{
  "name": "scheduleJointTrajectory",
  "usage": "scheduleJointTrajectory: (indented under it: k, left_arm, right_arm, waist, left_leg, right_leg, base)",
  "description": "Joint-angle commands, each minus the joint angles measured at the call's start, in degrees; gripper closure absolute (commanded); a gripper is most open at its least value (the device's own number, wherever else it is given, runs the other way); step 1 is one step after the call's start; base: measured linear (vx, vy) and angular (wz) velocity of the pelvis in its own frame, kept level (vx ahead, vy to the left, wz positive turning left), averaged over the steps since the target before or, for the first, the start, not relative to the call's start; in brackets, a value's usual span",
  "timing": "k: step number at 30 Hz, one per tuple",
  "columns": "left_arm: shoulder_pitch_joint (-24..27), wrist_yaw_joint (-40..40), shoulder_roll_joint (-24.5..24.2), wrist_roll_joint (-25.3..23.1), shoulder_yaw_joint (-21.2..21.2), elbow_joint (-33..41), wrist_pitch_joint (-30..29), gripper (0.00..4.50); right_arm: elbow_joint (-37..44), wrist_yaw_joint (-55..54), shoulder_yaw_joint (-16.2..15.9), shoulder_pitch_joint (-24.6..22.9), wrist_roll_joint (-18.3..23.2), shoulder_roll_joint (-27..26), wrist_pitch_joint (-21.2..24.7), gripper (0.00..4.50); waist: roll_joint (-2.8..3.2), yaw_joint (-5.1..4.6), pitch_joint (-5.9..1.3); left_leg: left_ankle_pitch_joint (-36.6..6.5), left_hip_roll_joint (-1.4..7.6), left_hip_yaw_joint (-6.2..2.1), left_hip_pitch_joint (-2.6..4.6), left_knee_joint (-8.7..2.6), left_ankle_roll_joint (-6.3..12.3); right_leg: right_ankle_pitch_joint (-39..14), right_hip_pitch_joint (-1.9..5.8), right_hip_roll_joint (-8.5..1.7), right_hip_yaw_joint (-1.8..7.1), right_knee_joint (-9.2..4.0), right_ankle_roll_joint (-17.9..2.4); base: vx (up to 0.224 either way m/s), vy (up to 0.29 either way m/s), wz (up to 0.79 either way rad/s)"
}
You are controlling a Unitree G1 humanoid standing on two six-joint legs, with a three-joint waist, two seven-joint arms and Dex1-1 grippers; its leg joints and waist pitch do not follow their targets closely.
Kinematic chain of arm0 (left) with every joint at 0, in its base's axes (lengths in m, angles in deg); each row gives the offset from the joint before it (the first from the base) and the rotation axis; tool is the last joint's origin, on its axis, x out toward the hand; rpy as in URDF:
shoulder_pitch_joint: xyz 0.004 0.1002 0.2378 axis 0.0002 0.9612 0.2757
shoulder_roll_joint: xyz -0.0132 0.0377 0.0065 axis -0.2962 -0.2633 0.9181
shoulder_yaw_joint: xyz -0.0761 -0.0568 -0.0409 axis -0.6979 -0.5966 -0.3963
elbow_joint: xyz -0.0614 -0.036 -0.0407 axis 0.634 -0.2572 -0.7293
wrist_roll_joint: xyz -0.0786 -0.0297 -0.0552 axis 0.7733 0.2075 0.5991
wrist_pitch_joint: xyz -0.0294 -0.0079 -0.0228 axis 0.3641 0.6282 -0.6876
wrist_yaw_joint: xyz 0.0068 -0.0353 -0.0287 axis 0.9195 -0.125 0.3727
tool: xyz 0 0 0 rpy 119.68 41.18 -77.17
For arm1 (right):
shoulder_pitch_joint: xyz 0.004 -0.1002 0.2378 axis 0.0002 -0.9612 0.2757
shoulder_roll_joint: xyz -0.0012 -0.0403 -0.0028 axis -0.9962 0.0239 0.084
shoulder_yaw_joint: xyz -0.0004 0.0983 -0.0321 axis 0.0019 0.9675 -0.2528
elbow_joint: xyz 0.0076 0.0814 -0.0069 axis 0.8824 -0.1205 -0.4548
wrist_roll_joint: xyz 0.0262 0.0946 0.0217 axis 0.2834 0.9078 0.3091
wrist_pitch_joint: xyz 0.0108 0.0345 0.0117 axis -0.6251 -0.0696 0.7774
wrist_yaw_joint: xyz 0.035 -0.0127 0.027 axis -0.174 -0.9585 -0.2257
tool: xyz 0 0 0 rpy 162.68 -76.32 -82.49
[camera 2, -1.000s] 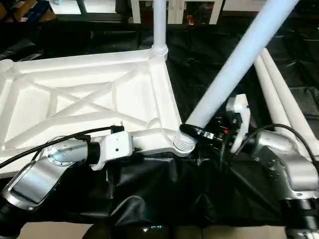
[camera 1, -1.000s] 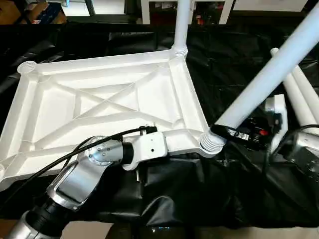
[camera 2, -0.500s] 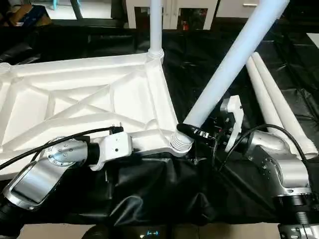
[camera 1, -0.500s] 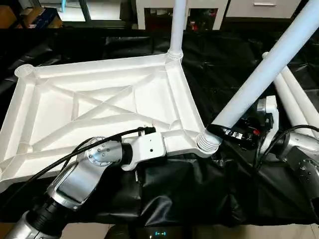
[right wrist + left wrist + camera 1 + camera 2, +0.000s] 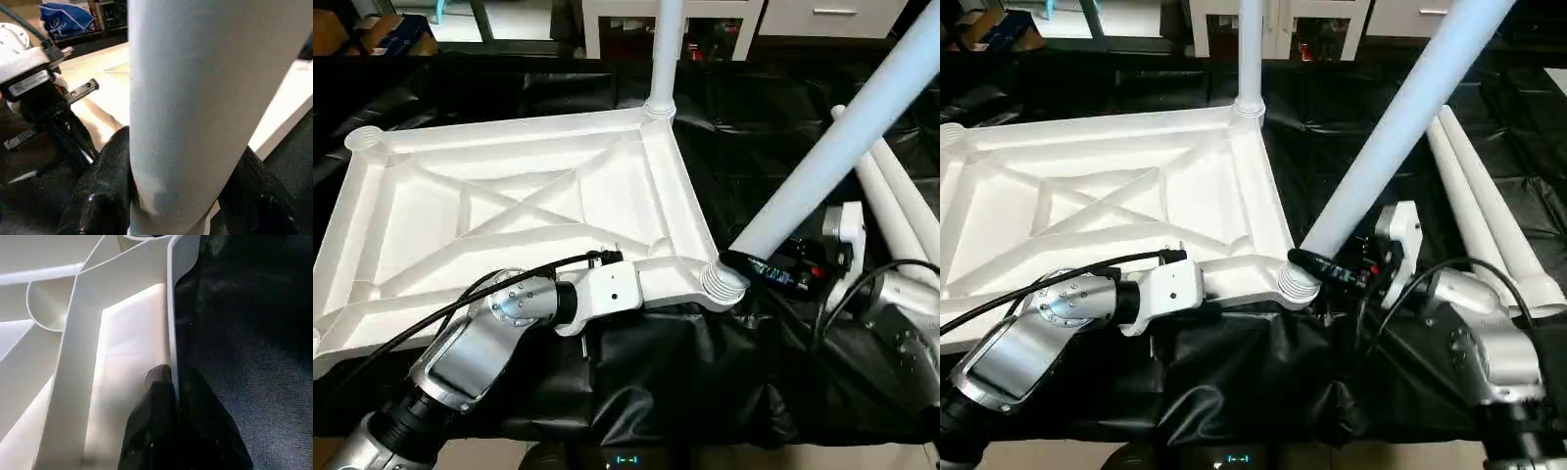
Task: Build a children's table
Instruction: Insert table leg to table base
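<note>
The children's table lies upside down on black cloth, its white top (image 5: 509,206) showing X ribs. One leg (image 5: 663,49) stands upright in the far right corner socket. A second leg (image 5: 832,147) leans steeply to the right, its lower end at the near right socket (image 5: 722,282). My right gripper (image 5: 1317,264) is shut on this leg just above the socket, with black fingers (image 5: 105,196) on both sides of the tube (image 5: 195,98). My left gripper (image 5: 176,382) is shut on the thin near rim (image 5: 171,308) of the top, left of that socket.
Two spare white legs (image 5: 1489,215) lie side by side on the black cloth (image 5: 754,117) at the right. White furniture (image 5: 607,20) stands behind the work surface. The cloth hangs over the front edge (image 5: 656,411) below my arms.
The head camera has shifted a little. Both grips are the same, and the tilted leg stays with its end at the near right socket.
</note>
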Motion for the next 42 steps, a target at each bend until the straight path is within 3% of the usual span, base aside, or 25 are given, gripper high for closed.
scheduleJointTrajectory:
  k: [1,7,11,12,17,23,26,29,30,31,37,42]
  left_arm:
    - [2.47,0.70,-0.39,0.71,0.98,-1.08,0.73,4.50]
    - [2.24,0.50,-0.22,0.73,1.18,-1.25,0.70,4.50]
    - [2.26,0.54,-0.29,0.76,1.20,-1.25,0.70,4.50]
    - [2.22,0.59,-0.31,0.77,1.20,-1.29,0.72,4.50]
    - [2.09,0.74,-0.29,0.79,1.22,-1.43,0.73,4.50]
    - [2.05,0.75,-0.20,0.81,1.25,-1.37,0.51,4.50]
    - [2.08,0.66,-0.12,0.82,1.26,-1.25,0.37,4.50]
    - [2.11,0.61,-0.12,0.84,1.23,-1.19,0.31,4.50]
    - [2.11,0.61,-0.12,0.84,1.23,-1.19,0.31,4.50]
    - [2.13,0.57,-0.13,0.83,1.21,-1.21,0.30,4.50]
    - [2.09,0.52,-0.01,0.80,1.29,-1.28,0.31,4.50]
    - [1.95,0.39,0.23,0.70,1.28,-1.35,0.26,4.50]
  right_arm:
    - [-5.84,-4.79,0.57,-3.82,-7.96,1.20,0.12,2.65]
    - [-3.37,-5.22,-0.23,-8.48,-7.78,-0.40,-4.03,2.65]
    - [-2.53,-4.78,-0.60,-9.50,-7.88,-0.53,-4.43,2.65]
    - [-1.86,-4.24,-1.19,-9.86,-7.98,-0.38,-4.05,2.65]
    - [0.23,-1.91,-4.25,-10.58,-8.30,0.86,-2.02,2.65]
    - [1.85,3.35,-10.16,-7.75,-9.72,3.52,1.94,2.65]
    - [2.33,5.92,-12.71,-4.89,-10.25,4.18,3.62,2.65]
    - [2.59,6.87,-13.68,-3.61,-10.19,4.56,4.69,2.65]
    - [2.59,6.87,-13.68,-3.61,-10.19,4.56,4.69,2.65]
    - [2.21,7.88,-14.61,-2.04,-10.16,4.86,5.90,2.65]
    - [0.22,9.24,-16.24,1.35,-11.47,4.61,6.56,2.65]
    - [-3.29,8.16,-15.98,3.62,-13.00,2.77,6.30,2.65]
  waist:
    - [-1.10,0.36,-1.92]
    - [-1.11,0.34,-1.94]
    - [-1.09,0.43,-1.99]
    - [-0.83,0.51,-1.81]
    - [-1.03,0.56,-1.86]
    - [-1.04,0.64,-1.86]
    - [-1.45,0.55,-1.79]
    - [-1.30,0.55,-1.71]
    - [-1.36,0.51,-1.74]
    - [-1.35,0.61,-1.79]
    - [-1.32,0.43,-1.90]
    - [-1.42,0.15,-1.69]
  left_leg:
    - [-15.21,2.49,-1.21,0.07,-4.04,5.23]
    - [-15.14,2.50,-1.30,0.11,-4.20,5.04]
    - [-14.55,2.51,-1.21,0.14,-4.17,5.44]
    - [-14.44,2.53,-1.23,0.12,-4.24,5.51]
    - [-14.11,2.49,-1.20,0.12,-4.26,5.74]
    - [-13.52,2.54,-1.20,0.17,-4.25,5.80]
    - [-14.03,2.49,-1.28,0.06,-4.35,5.69]
    - [-15.39,2.59,-1.28,0.40,-4.42,5.18]
    - [-15.09,2.61,-1.41,0.14,-4.51,4.88]
    - [-15.28,2.66,-1.35,0.44,-4.47,4.81]
    - [-14.66,2.64,-1.25,0.29,-4.35,5.11]
    - [-17.70,2.70,-1.48,0.38,-4.67,3.90]
  right_leg:
    - [-22.84,1.65,-2.33,1.42,-4.83,-9.07]
    - [-22.74,1.57,-2.34,1.61,-4.99,-8.02]
    - [-21.10,1.59,-2.27,1.62,-4.90,-8.42]
    - [-20.66,1.55,-2.27,1.61,-4.89,-8.47]
    - [-19.91,1.69,-2.18,1.58,-4.88,-8.69]
    - [-19.33,1.72,-2.25,1.63,-4.83,-8.83]
    - [-20.70,1.85,-2.27,1.61,-4.89,-8.56]
    - [-23.56,1.54,-2.33,1.72,-5.16,-8.23]
    - [-23.42,1.78,-2.37,1.70,-5.06,-8.20]
    - [-23.21,1.58,-2.31,1.74,-5.09,-8.23]
    - [-20.54,1.78,-2.27,1.71,-4.85,-9.72]
    - [-25.99,1.49,-2.38,1.75,-5.30,-8.72]
  base:
    - [0.000,0.000,0.00]
    - [0.000,0.000,0.00]
    - [0.000,0.000,0.00]
    - [0.000,0.000,0.00]
    - [0.000,0.000,0.00]
    - [0.000,0.000,0.00]
    - [0.000,0.000,0.00]
    - [0.000,0.000,0.00]
    - [0.000,0.000,0.00]
    - [0.000,0.000,0.00]
    - [0.000,0.000,0.00]
    - [0.000,0.000,0.00]
